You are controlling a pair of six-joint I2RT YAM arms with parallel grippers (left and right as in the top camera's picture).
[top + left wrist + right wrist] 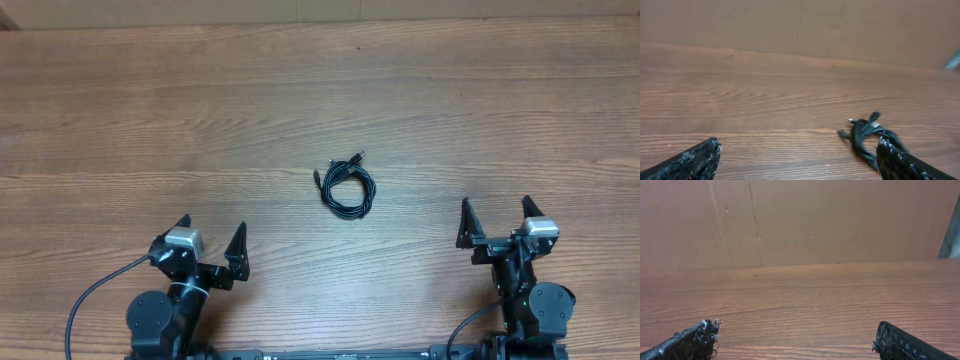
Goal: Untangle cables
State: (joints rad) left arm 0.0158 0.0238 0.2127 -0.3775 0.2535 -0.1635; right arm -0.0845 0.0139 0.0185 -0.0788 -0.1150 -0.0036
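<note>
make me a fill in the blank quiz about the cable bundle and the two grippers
1. The tangled bundle of thin black cables lies on a brown ___ table.
2. The black two-finger left gripper and right gripper both have jaws ___.
3. The cables are held by ___ gripper.
4. Of the two wrist views, only the ___ one shows the cables.
Missing words: wooden; open; neither; left

Black cables (347,186), brown wood-grain table (300,100)
</note>
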